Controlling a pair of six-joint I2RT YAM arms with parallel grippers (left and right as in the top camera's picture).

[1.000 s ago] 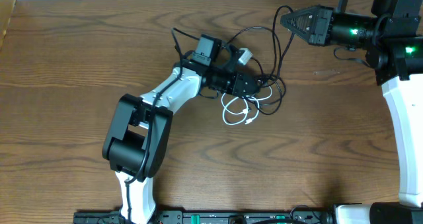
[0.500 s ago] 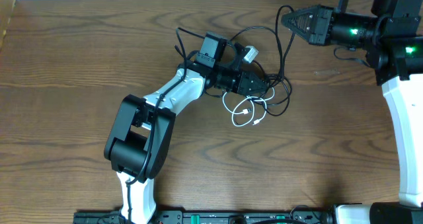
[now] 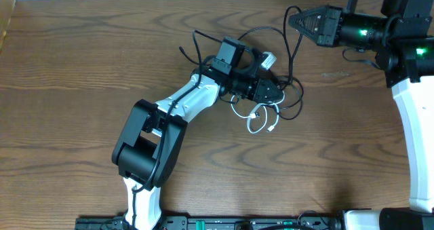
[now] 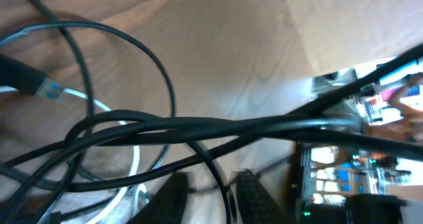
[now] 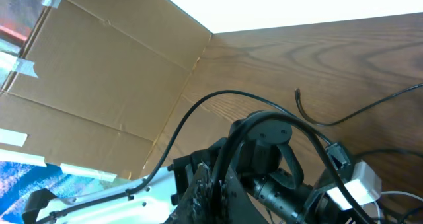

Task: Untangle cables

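the cables sit in one tangle point(image 3: 286, 84) a bit right of the middle of the table point(image 3: 81, 67), toward the far edge. most of them are black. the white cable point(image 3: 251, 125) makes small loops on the near side of the tangle, flat on the wood. a small white block point(image 3: 268, 59) sticks out at the far side, part of the camera point(image 3: 228, 53) mount on the left wrist.

the left arm point(image 3: 186, 98) reaches from the near edge across the table. the left gripper point(image 3: 272, 91) is low, right in the tangle. in the left wrist view its two fingers point(image 4: 254, 196) stand a little apart. one thin black cord runs down through the gap between them. the gap looks wider than the cord, so this gripper is a little open and not pinching. a thick bunch of black cables point(image 4: 198, 128) crosses just in front of the fingers. the white cable curves under them on the left. a black plug end point(image 4: 26, 78) with a blue bit shows at the left edge.

the right gripper point(image 3: 293, 20) is at the far right, well apart from the left one, and points left. it is closed. one black cable point(image 3: 289, 50) comes up from the tangle to its tip and looks pinched there. the right wrist view looks down on the left gripper and its white camera block, with a cardboard wall point(image 5: 112, 72) behind the table.
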